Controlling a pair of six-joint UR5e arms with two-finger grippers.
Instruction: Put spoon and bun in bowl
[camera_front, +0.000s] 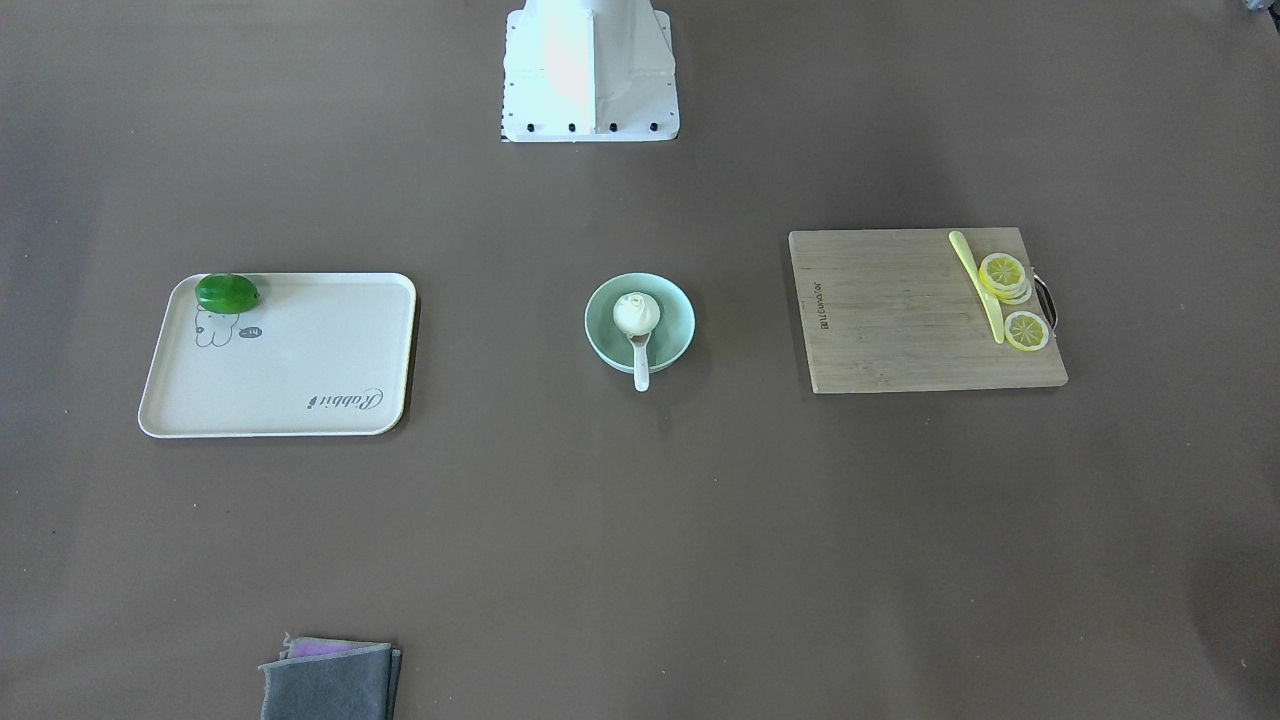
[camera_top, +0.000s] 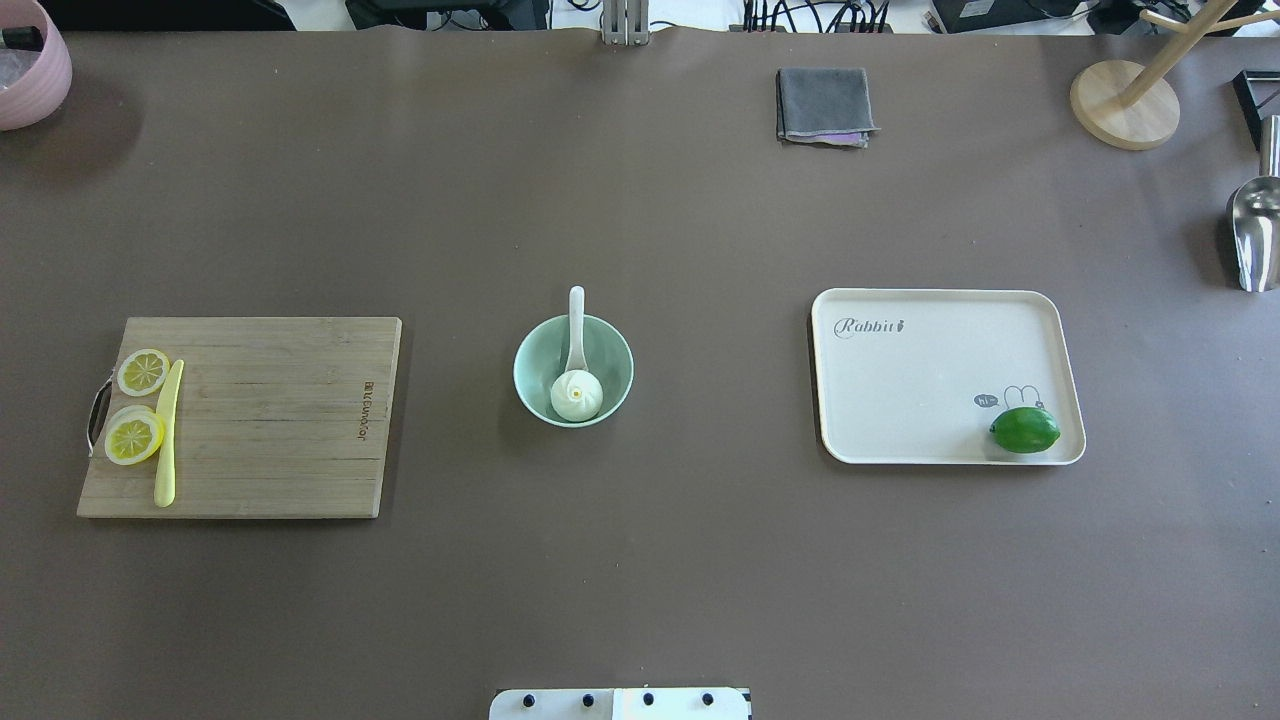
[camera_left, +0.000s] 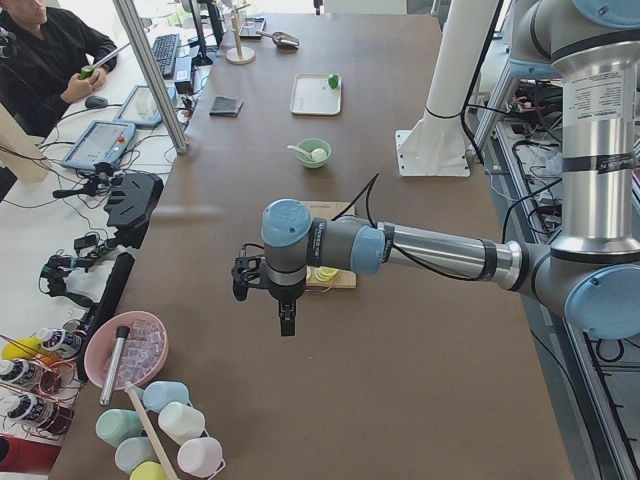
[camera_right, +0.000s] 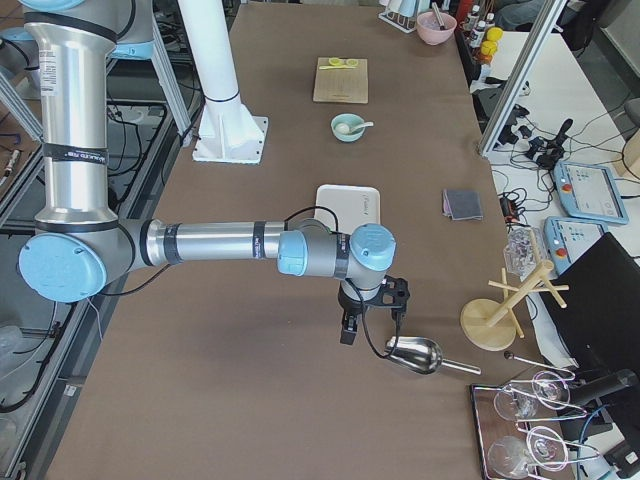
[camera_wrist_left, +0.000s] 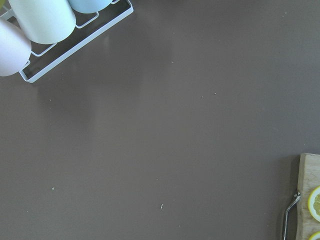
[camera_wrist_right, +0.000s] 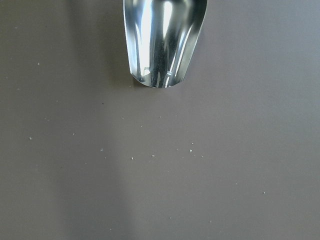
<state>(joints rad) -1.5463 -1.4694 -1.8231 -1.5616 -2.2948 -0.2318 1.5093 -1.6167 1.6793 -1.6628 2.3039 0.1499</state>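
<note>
**Overhead exterior: bun and spoon both lie in the bowl**

The smooth, round, mint-green bowl (camera_top: 612, 362) stands mid-table. The white bun (camera_top: 577, 394), pleated in a swirl to a peak, sits in the part of the bowl nearest the robot. The glossy white spoon (camera_top: 576, 320) has its scoop inside the bowl, touching the bun. Its short thick handle leans out over the bowl's far rim.

Level with the bowl, to the robot's left, lies a rectangular wooden cutting board (camera_top: 270, 420) with visible grain. A brand mark on the edge facing the bowl is too small to read. On the board's side away from the bowl are yellow lemon slices (camera_top: 135, 437) and a slim pale-yellow knife (camera_top: 167, 435).

Level with the bowl, to the robot's right, lies a matte cream tray (camera_top: 930, 380) with rounded corners, printed "Rabbit". A shiny green lime (camera_top: 1025, 430) rests in the tray corner away from the bowl.

Beyond the bowl, farther from the robot, lies a folded grey cloth (camera_top: 823, 105).

The left gripper (camera_left: 286, 322) hangs well past the board from the bowl. The right gripper (camera_right: 347, 330) hangs well past the tray, near a polished metal scoop (camera_wrist_right: 165, 40). Both pincers are wide open.
</note>
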